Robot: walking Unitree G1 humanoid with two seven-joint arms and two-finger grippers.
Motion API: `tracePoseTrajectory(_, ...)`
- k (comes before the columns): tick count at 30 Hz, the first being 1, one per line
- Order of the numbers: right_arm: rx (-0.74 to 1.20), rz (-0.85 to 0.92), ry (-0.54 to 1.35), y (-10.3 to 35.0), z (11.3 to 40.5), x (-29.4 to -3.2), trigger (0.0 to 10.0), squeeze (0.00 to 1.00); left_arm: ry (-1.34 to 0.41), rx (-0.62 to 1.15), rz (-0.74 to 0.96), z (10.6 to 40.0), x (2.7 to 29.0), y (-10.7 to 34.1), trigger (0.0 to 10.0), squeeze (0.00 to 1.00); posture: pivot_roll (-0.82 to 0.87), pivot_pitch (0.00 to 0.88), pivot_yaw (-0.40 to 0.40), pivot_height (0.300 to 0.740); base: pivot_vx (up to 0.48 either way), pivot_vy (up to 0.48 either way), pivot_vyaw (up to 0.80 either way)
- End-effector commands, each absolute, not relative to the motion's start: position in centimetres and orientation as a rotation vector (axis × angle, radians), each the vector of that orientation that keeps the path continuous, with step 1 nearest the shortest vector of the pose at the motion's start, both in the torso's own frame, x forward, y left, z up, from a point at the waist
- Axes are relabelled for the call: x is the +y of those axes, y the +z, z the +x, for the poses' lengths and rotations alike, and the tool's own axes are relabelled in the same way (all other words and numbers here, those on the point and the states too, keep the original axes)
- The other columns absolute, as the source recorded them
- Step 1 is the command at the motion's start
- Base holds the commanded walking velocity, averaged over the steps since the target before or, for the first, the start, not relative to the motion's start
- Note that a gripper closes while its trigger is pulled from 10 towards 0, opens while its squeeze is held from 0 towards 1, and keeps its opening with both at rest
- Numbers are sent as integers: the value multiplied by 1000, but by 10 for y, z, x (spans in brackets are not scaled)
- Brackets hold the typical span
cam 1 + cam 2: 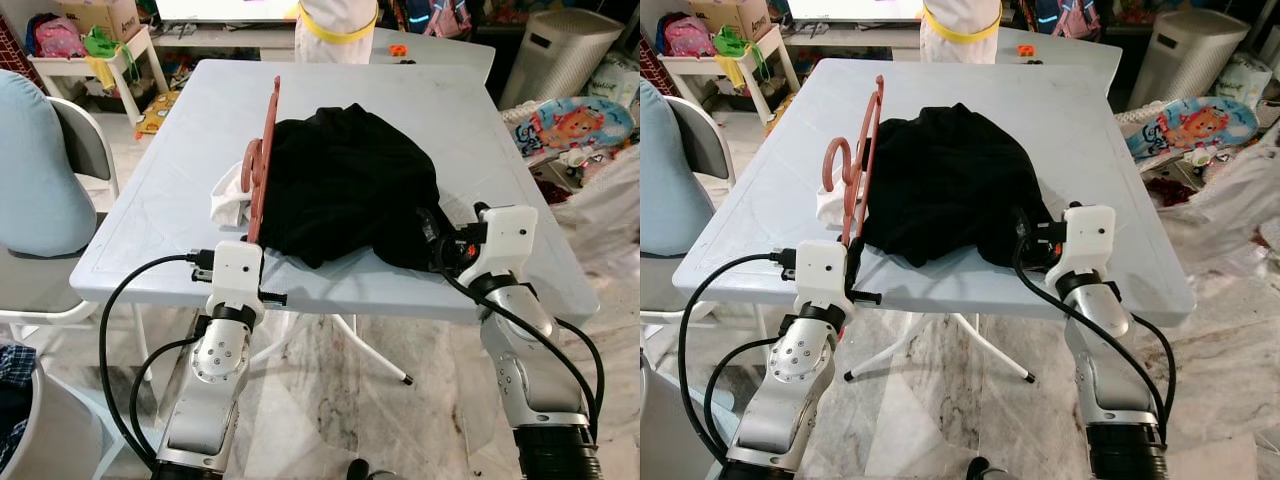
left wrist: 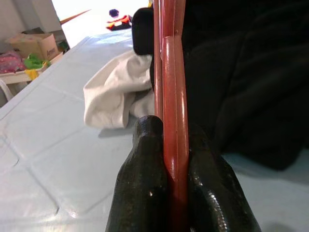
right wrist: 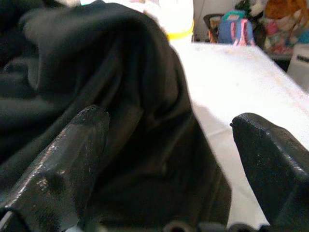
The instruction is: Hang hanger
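Nearest the camera, the robot's left gripper (image 2: 176,193) is clenching its two black fingers (image 2: 142,183) around the lower bar of a reddish-brown plastic hanger (image 1: 262,160), holding it on edge above the near left part of a pale blue-grey plastic table (image 1: 150,200), probably so it can be worked into the garment. Beside it, a crumpled black fabric garment (image 1: 345,185) is lying heaped at the table's middle, touching a small white cloth (image 1: 230,200). The right gripper (image 3: 169,145) is moving at the garment's near right edge, its jaws spread wide around a fold, seemingly readying a grasp.
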State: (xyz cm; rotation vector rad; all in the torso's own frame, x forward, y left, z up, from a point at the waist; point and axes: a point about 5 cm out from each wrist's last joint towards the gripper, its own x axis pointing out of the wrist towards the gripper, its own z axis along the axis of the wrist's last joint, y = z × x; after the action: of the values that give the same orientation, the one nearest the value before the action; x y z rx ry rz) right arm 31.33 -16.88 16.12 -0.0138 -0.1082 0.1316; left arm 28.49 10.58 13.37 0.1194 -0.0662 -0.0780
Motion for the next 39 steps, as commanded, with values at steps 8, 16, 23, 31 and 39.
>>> tracePoseTrajectory(8,-93,-23,118,160,313,-173,10000,0,-77,-23,127,280,107,127,10000,0,-7,193,-40,740,-189,0,0)
tracePoseTrajectory(16,-86,-30,126,160,315,-171,10000,0,-75,-17,129,280,107,126,10000,0,-10,194,-43,740,-132,0,0)
tracePoseTrajectory(23,-78,-40,133,158,314,-171,10000,0,-78,-13,132,279,107,125,10000,0,-10,194,-43,740,0,0,0)
tracePoseTrajectory(31,-62,-50,133,155,314,-174,10000,0,-89,-5,101,280,105,125,10000,0,-13,197,-44,740,0,0,0)
tracePoseTrajectory(39,-54,-53,135,153,314,-173,10000,0,-100,3,92,280,103,125,10000,0,-13,197,-44,740,0,358,0)
